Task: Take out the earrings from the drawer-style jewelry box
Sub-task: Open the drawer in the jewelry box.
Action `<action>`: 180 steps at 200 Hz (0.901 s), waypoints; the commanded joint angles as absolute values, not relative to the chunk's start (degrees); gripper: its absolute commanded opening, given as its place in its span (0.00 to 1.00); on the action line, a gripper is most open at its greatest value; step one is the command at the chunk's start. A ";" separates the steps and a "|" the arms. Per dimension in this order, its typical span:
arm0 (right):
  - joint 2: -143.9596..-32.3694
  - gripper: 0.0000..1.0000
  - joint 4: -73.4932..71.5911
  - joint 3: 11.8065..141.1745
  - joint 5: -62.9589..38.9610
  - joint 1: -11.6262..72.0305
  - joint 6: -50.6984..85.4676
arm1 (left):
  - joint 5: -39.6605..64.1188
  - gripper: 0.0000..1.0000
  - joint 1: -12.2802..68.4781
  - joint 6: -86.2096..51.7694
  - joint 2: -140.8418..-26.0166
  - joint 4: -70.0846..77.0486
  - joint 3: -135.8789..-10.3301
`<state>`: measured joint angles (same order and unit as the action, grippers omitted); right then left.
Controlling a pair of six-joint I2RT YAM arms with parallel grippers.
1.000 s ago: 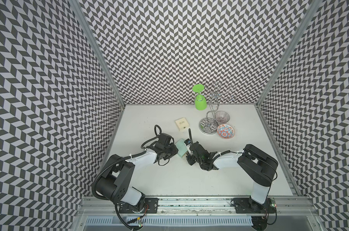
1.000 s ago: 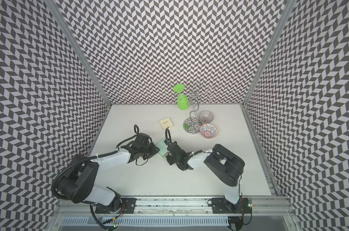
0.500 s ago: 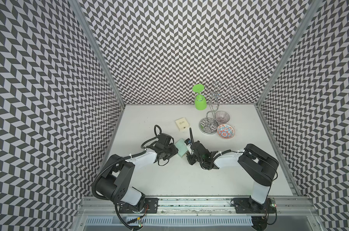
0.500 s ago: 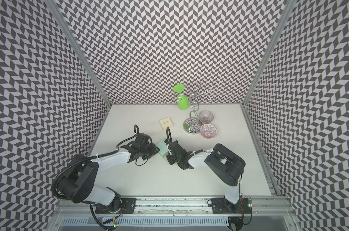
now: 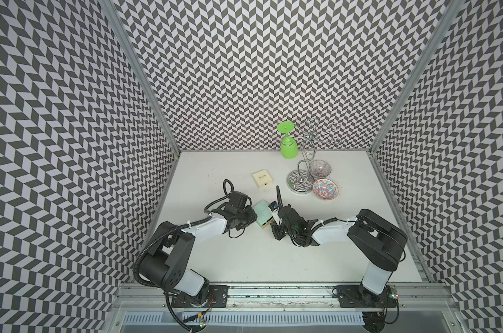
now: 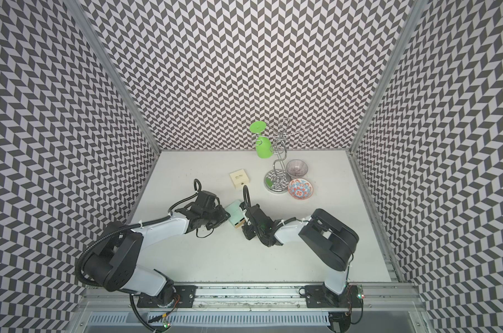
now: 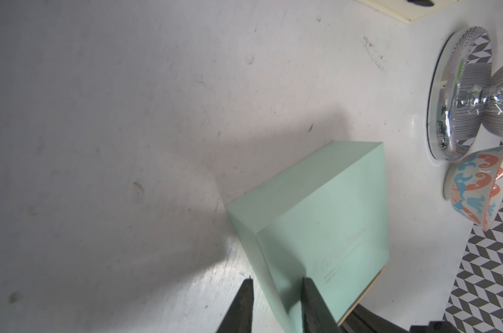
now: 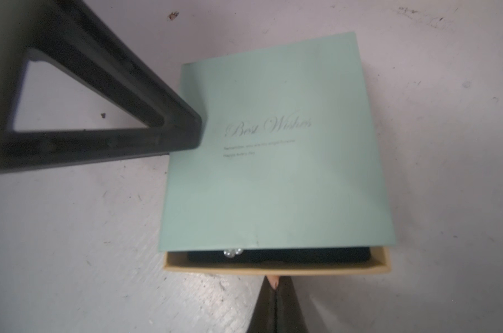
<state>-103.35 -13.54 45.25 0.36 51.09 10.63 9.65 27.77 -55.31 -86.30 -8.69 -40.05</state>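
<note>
Pull tab (image 8: 273,282) is clenched by right hand (image 8: 276,289); sleeve (image 8: 273,173) is straddled by left hand (image 7: 277,282), grip undeterminable. Drawer (image 8: 276,269) should be drawn straight.

left arm (image 5: 212,229): white shells, black joints, black corrugated hose (image 5: 172,228), white zip tie (image 5: 189,230) | right arm (image 5: 331,232): white shells, black joints, thin black cables (image 5: 299,243) | base plates (image 5: 218,297): black, bolted

Mint-green sleeve (image 8: 273,178) with fine dark script, tan drawer (image 8: 276,268), black lining (image 8: 302,255) inside it, silvery earrings (image 8: 233,252) glinting white. There's a cream box (image 5: 263,179), a bright green glass (image 5: 288,147), a chrome stand (image 5: 299,184), an orange-and-blue patterned bowl (image 5: 325,189), a purple-striped bowl (image 5: 320,168). Black-and-white chevron walls (image 5: 244,72) all round, white table (image 5: 258,259) underneath.
</note>
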 commanded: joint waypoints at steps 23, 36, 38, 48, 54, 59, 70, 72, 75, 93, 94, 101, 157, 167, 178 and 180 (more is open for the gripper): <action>-101.51 0.00 -6.02 41.57 -1.02 51.33 13.00 | 3.29 0.30 27.39 -56.03 -89.47 -17.49 -37.88; -100.73 0.00 -5.99 40.44 -0.80 51.35 13.71 | 3.29 0.30 27.40 -55.99 -89.39 -17.49 -37.82; -100.61 0.00 -6.02 40.28 -0.79 51.36 13.82 | 3.33 0.30 27.39 -56.01 -89.45 -17.49 -37.82; -100.12 0.00 -5.98 39.63 -0.77 51.37 14.25 | 3.28 0.29 27.39 -56.03 -89.55 -17.53 -37.81; -99.87 0.00 -5.89 39.35 -0.87 51.48 14.41 | 3.29 0.29 27.35 -55.99 -89.54 -17.49 -37.82; -99.62 0.00 -5.86 39.20 -0.90 51.58 14.50 | 3.29 0.29 27.38 -56.01 -89.55 -17.41 -37.88; -99.33 0.00 -5.48 39.07 -0.82 51.90 14.79 | 3.40 0.29 27.34 -55.99 -89.58 -17.32 -37.74; -99.25 0.00 -5.46 39.04 -0.80 51.96 14.77 | 3.40 0.29 27.38 -56.03 -89.52 -17.36 -37.71; -99.24 0.00 -5.44 38.98 -0.79 52.11 14.92 | 3.42 0.29 27.40 -56.04 -89.56 -17.29 -37.68; -98.97 0.00 -5.14 38.79 -0.68 52.49 15.62 | 3.43 0.29 27.37 -55.92 -89.65 -17.25 -37.75; -98.97 0.00 -5.16 38.78 -0.65 52.52 15.68 | 3.43 0.29 27.39 -55.95 -89.65 -17.24 -37.77; -98.93 0.00 -5.10 38.61 -0.49 52.75 15.99 | 3.38 0.29 27.36 -55.86 -89.60 -17.27 -37.74; -96.62 0.00 -5.10 35.61 0.18 53.18 17.26 | 3.42 0.29 27.34 -55.42 -89.91 -17.29 -37.91; -96.43 0.00 -4.99 35.19 0.18 53.13 17.33 | 3.38 0.29 27.32 -55.29 -90.06 -17.23 -38.05; -96.29 0.00 -5.00 35.01 0.09 53.24 17.50 | 3.54 0.29 27.28 -55.21 -90.23 -17.23 -38.11; -96.25 0.00 -4.99 34.99 0.09 53.26 17.58 | 3.59 0.29 27.32 -55.24 -90.25 -17.23 -38.09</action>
<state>-96.40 -12.47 37.69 0.08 52.73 16.64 9.74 27.77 -55.53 -86.41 -8.60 -40.14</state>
